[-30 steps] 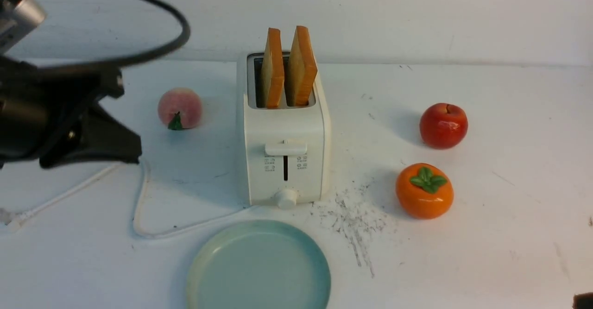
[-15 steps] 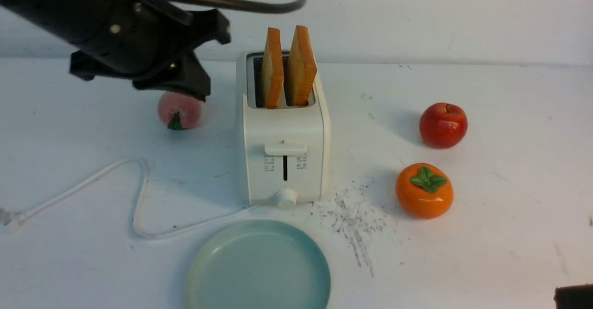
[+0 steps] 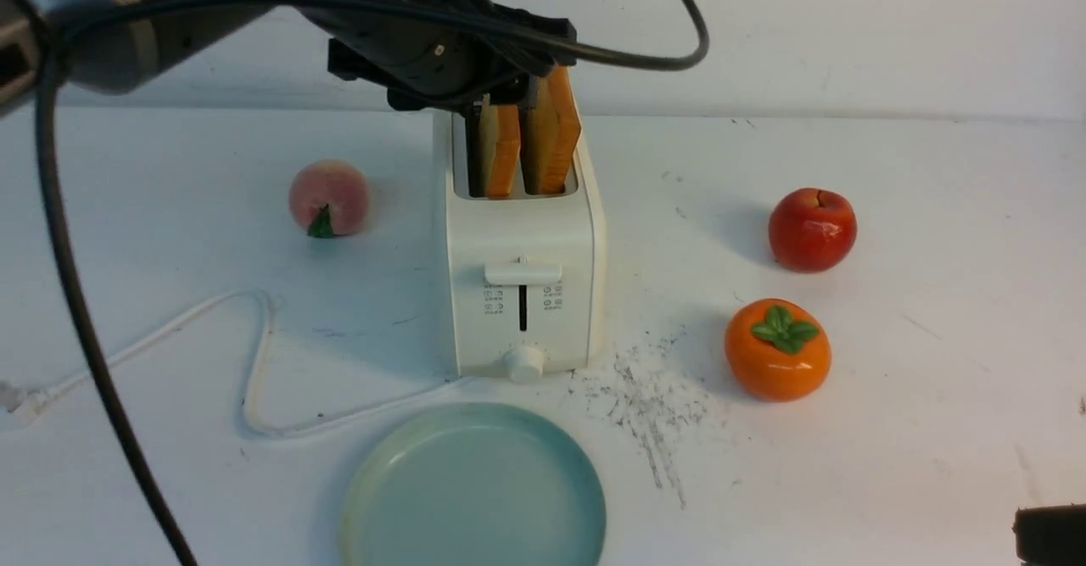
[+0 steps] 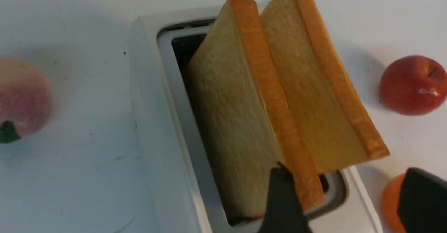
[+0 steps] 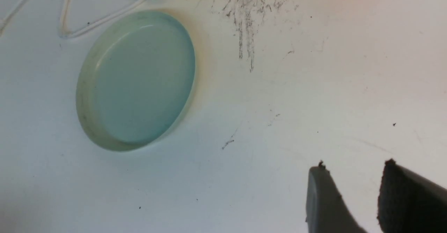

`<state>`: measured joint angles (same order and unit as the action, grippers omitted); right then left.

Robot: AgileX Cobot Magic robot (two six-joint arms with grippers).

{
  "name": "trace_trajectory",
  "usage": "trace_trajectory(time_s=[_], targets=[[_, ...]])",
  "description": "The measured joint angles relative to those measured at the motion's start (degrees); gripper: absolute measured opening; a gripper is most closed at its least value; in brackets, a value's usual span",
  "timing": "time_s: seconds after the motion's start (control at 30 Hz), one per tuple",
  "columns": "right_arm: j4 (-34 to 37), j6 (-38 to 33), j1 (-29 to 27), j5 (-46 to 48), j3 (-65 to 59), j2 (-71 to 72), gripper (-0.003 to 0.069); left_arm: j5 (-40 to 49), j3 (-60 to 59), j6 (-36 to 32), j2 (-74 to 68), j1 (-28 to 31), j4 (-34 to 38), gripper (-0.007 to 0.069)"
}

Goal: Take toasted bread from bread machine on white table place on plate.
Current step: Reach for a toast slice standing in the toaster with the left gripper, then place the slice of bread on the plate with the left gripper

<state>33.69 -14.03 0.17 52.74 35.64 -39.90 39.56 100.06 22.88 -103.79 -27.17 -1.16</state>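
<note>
Two slices of toasted bread stand upright in the bread machine (image 3: 522,294): the left slice (image 3: 502,159) (image 4: 227,121) and the right slice (image 3: 557,137) (image 4: 314,96). My left gripper (image 3: 501,106) (image 4: 344,170) hovers open at their tops, holding nothing. One of its fingers (image 4: 283,198) is against the left slice's near edge; the other is a little way off to the side. The pale blue-green plate (image 3: 373,481) (image 5: 83,96) lies bare in front of the toaster on the white table (image 3: 933,396). My right gripper (image 5: 354,165) (image 3: 1052,534) is open over bare table at the near right.
A peach (image 3: 329,198) sits left of the toaster. A red apple (image 3: 812,229) and an orange persimmon (image 3: 777,350) sit to its right. The white power cord (image 3: 254,362) loops at the near left. Dark scratch marks (image 3: 649,396) lie beside the plate.
My left arm swung from the far left up and over the toaster, and its jaws opened. The toast, toaster and plate have not moved.
</note>
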Motion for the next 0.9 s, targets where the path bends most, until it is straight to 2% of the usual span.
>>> trace_trajectory(time_s=[0.03, 0.17, 0.3, 0.33, 0.4, 0.47, 0.5, 0.53, 0.67, 0.9], targets=[[0.0, 0.0, 0.0, -0.1, 0.0, 0.0, 0.0240, -0.6, 0.0, 0.0, -1.1, 0.0, -0.1, 0.0505], [0.0, 0.0, 0.0, -0.8, 0.0, 0.0, 0.0240, -1.9, 0.0, 0.0, -2.8, 0.0, -0.6, 0.0540], [0.1, 0.0, 0.0, -1.2, 0.0, 0.0, 0.0240, -3.0, 0.0, 0.1, -4.8, 0.0, -3.9, 0.0515], [0.1, 0.0, 0.0, -1.2, 0.0, 0.0, 0.0240, -2.5, 0.0, 0.3, -5.1, 0.0, -5.7, 0.0444], [0.1, 0.0, 0.0, -1.2, 0.0, 0.0, 0.0240, -2.1, 0.0, 0.4, -5.1, 0.0, -6.6, 0.0381], [0.1, 0.0, 0.0, -1.5, 0.0, 0.0, 0.0240, -0.1, 0.1, 0.5, -4.8, 0.0, -8.6, 0.0153], [0.1, 0.0, 0.0, -1.6, 0.0, 0.0, 0.0240, 0.6, 0.1, 0.5, -4.5, 0.0, -9.1, 0.0085], [0.1, 0.0, 0.0, -1.6, 0.0, 0.0, 0.0240, 1.2, 0.1, 0.6, -4.1, 0.0, -9.5, 0.0057], [0.1, 0.0, 0.0, -1.6, 0.0, 0.0, 0.0240, 2.6, 0.6, 1.5, -0.9, 0.0, -9.3, 0.0073], [0.1, 0.0, 0.0, -1.6, 0.0, 0.0, 0.0240, 7.5, 2.1, 0.6, 14.5, 0.0, -5.8, 0.0073]])
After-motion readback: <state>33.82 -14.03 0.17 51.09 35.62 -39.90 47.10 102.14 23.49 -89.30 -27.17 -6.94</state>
